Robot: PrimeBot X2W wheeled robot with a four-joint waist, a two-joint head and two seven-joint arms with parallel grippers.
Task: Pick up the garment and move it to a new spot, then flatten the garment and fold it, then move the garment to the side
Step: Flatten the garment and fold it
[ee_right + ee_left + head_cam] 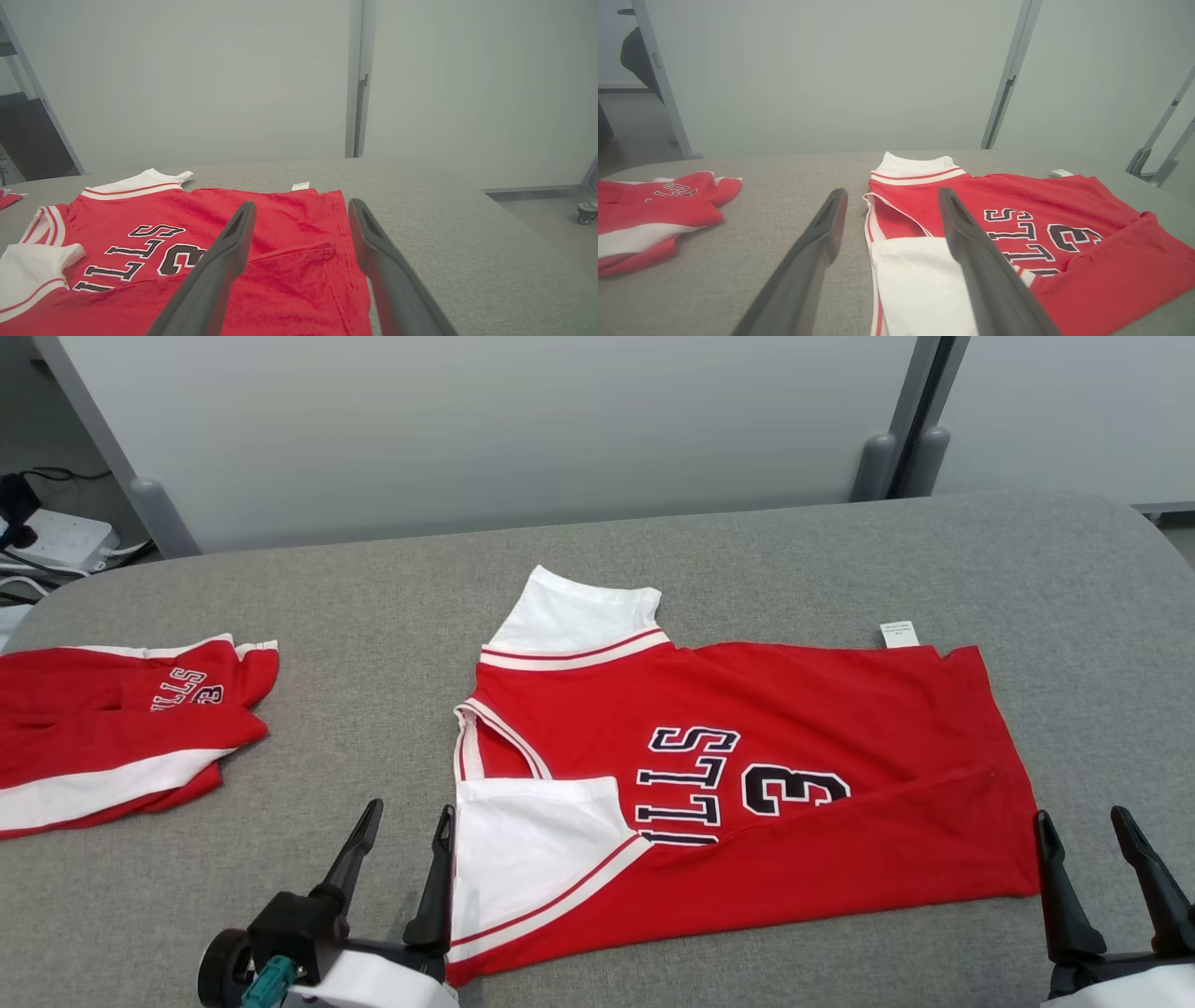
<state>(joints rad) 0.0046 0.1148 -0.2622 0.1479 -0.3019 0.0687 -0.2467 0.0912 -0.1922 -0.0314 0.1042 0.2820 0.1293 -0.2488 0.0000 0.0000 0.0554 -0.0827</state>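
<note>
– So, where's the garment rn?
– Mid counter, lying sideways. Red jersey, neck twd robot's left, hem twd right. Near long edge is folded up over the front and hides the bottom of the lettering. White far sleeve sticks out on the far side. White near sleeve lies on top of the red at the near-left corner. White label pokes out at the far edge nr the hem.
– Tools?
– Left tool: fingers spread wide, nothing in it. It's just beside the near sleeve, right finger at the sleeve edge. Contact w/ cloth: can't tell. Right tool: also spread wide, empty, at the hem's near corner, left finger right by that corner.
– Anything else?
– 2nd red jersey, bunched, at the counter's left end, well apart from the first. Pale partition behind. White pwr strip w/ cables past the far-left corner.
</note>
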